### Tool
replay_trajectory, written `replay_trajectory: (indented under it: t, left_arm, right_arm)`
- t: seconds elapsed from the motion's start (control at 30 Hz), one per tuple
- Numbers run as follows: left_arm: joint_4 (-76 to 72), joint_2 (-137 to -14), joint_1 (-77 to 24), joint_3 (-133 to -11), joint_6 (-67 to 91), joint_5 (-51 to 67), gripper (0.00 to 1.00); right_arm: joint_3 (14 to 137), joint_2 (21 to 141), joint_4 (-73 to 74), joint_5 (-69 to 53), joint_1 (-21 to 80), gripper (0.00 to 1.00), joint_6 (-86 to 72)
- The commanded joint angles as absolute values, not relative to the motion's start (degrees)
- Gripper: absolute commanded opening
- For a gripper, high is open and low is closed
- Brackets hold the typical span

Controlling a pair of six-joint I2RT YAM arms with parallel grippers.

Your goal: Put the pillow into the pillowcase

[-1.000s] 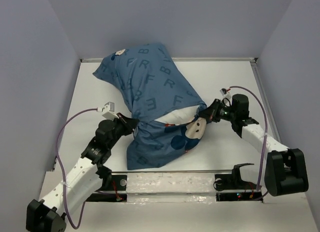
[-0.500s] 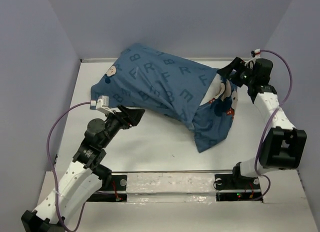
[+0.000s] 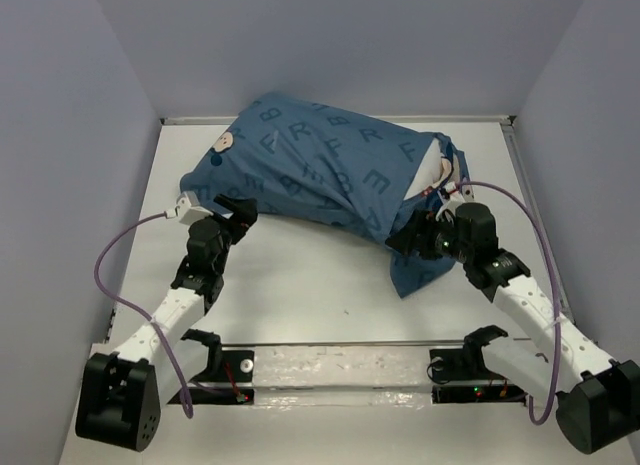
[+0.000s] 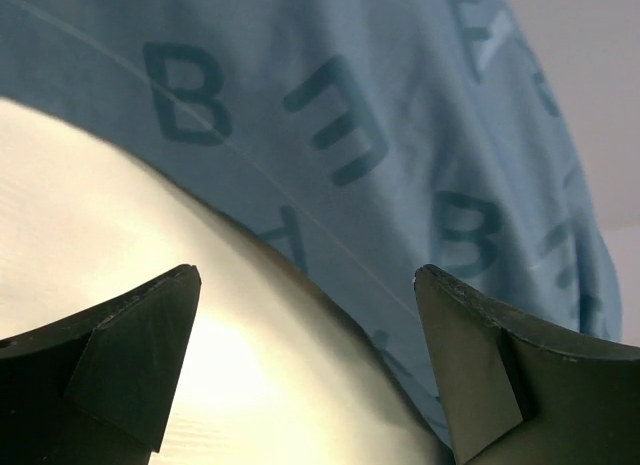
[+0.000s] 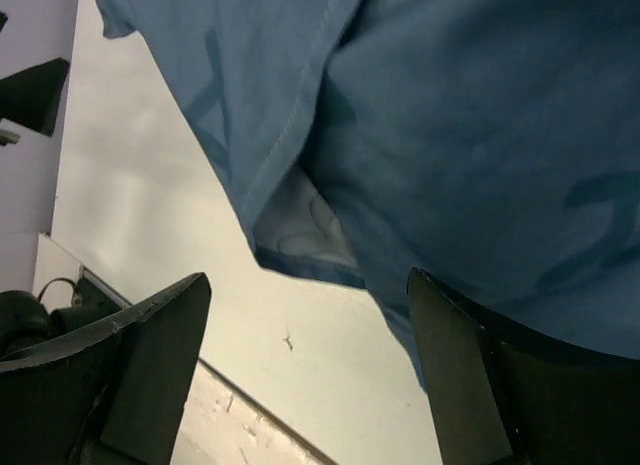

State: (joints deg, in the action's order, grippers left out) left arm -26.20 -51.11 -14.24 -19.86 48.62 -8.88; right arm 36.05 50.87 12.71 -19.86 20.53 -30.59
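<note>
Both grippers have let go since a second ago. The right arm has swung back down to the pillowcase's (image 3: 330, 170) open end, and the bundle has shifted over and now lies flat.

Left gripper (image 3: 235, 207): jaws spread wide with nothing between them. It sits just beside the pillowcase's left, closed end. In the left wrist view you see printed fabric ahead of the fingers (image 4: 120, 355) and bare table (image 3: 300, 285) below it. I can't tell whether it touches the cloth.

Right gripper (image 3: 405, 235): jaws also spread, holding nothing. It is at the near corner of the pillowcase's right end, over the loose flap. The right wrist view shows the hem just ahead, not pinched.

Progress: mostly done, by my read. The pillow (image 3: 432, 170) sits inside the pillowcase, and only a white sliver shows at the right-end mouth. An unfilled flap droops from that mouth toward the arms. What's left is to pull the hem over the exposed corner, seat the pillow into the closed end, and flatten the flap.

Arm pose: your left arm reaches from its base up to the pillowcase's left end, forearm nearly straight, wrist pointed at the cloth. Your right arm runs low and diagonal from its base to the pillowcase's right end, wrist turned in toward the flap. Both are placed to regrasp.
</note>
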Motion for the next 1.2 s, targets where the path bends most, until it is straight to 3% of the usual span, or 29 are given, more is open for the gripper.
replay_trajectory:
  t: [0.0, 0.2, 0.4, 0.63, 0.73, 0.8, 0.83, 0.87, 0.9, 0.93, 0.97, 1.0, 1.03, 1.13, 1.17]
  left_arm:
    - [-43.3, -58.3, -13.2, -16.9, 53.3, -2.9, 0.99]
    - [-56.0, -65.3, -11.3, -10.5, 54.1, -11.4, 0.99]
    - [-72.5, -77.6, -7.1, -14.1, 52.8, -13.5, 0.99]
    - [-85.5, -97.7, -4.0, -24.2, 54.0, -4.1, 0.99]
    - [-89.3, -106.7, -3.4, -29.2, 56.7, -3.0, 0.99]
    - [-92.9, -110.8, -3.3, -31.9, 57.7, -2.4, 0.99]
    - [-92.9, -112.1, -3.1, -32.9, 57.6, -2.1, 0.99]
    - [-92.4, -112.5, -3.1, -35.4, 57.1, -2.2, 0.96]
    - [-91.5, -112.7, -2.9, -36.4, 56.4, -2.5, 0.89]
    - [-91.8, -112.5, -2.7, -37.0, 55.6, -3.2, 0.74]
    - [-92.3, -111.5, -2.6, -37.1, 55.5, -4.0, 0.23]
    - [-92.7, -110.4, -1.7, -36.7, 55.3, -4.0, 0.06]
    - [-92.4, -106.6, -1.1, -35.3, 55.3, -3.8, 0.00]
    - [-90.8, -97.1, -0.5, -30.9, 52.0, -4.6, 0.00]
    - [-88.5, -87.5, -0.4, -27.5, 51.3, -6.6, 0.00]
  right_arm:
    - [33.5, 45.9, 10.4, -25.3, 21.7, 0.85, -36.9]
    - [24.1, 43.3, 10.6, -12.2, 21.7, 0.86, -42.5]
    - [24.4, 45.3, 11.5, -0.4, 21.7, 1.00, -41.4]
    - [30.6, 58.0, -3.3, -6.4, 19.7, 1.00, -35.5]
    - [30.3, 62.0, -8.4, -10.4, 13.8, 0.98, -36.2]
    - [29.2, 64.4, -14.8, -15.9, 9.1, 0.89, -37.2]
    - [29.4, 65.1, -16.2, -16.7, 8.4, 0.73, -36.9]
    - [29.6, 65.7, -16.3, -16.7, 8.3, 0.48, -36.8]
    - [30.3, 66.3, -16.3, -16.6, 7.7, 0.27, -36.9]
    - [30.5, 66.0, -16.3, -16.4, 7.6, 0.17, -36.7]
    - [30.6, 65.7, -16.3, -16.9, 7.6, 0.00, -36.4]
    - [31.2, 64.5, -14.1, -17.8, 7.6, 0.00, -35.2]
    - [31.6, 63.6, -12.4, -18.2, 7.6, 0.00, -34.4]
    - [33.0, 57.8, -7.1, -19.3, 7.6, 0.00, -32.2]
    - [34.3, 56.0, -2.9, -20.7, 7.6, 0.00, -31.5]
